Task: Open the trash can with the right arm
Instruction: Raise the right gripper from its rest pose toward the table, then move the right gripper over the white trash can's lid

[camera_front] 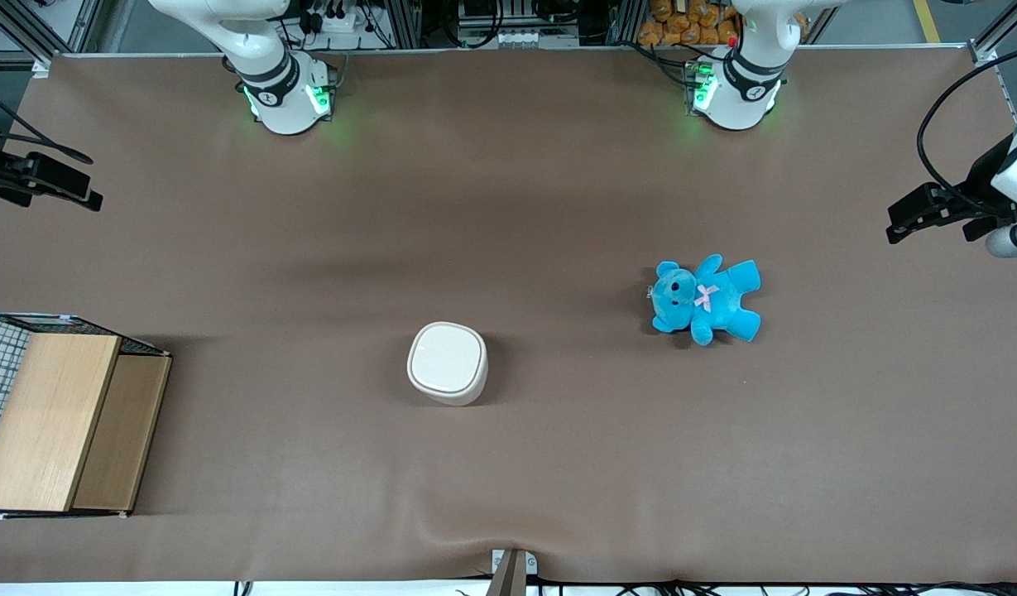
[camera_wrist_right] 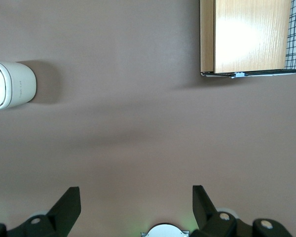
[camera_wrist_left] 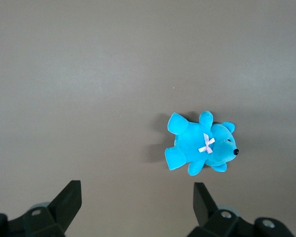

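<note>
The trash can is a small cream-white rounded tub standing near the middle of the table, its flat lid shut. It also shows in the right wrist view. My right arm rises from its base. Its black gripper hangs at the working arm's end of the table, farther from the front camera than the wooden box and well apart from the trash can. In the right wrist view the gripper is open wide and empty above bare table, with both fingers showing.
A wooden box with a wire-mesh side sits at the working arm's end of the table and also shows in the right wrist view. A blue teddy lies toward the parked arm's end and shows in the left wrist view.
</note>
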Controlling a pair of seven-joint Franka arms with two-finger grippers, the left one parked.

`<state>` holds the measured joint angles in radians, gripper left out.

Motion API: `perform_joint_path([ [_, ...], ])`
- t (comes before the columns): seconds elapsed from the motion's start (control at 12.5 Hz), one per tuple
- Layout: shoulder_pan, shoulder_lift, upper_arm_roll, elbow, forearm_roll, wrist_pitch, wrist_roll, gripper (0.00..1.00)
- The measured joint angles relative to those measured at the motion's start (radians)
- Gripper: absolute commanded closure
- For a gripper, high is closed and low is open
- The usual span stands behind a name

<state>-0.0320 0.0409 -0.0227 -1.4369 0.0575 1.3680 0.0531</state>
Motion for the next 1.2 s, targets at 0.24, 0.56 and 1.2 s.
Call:
perform_joint_path([
  [0.24,0.000,0.003,0.000,0.000,0.000,0.000,0.000,0.00],
  [0.56,0.002,0.017,0.001,-0.003,0.000,-0.004,-0.003,0.00],
  [1.2,0.164,0.197,0.016,-0.029,0.028,0.180,0.190,0.00],
])
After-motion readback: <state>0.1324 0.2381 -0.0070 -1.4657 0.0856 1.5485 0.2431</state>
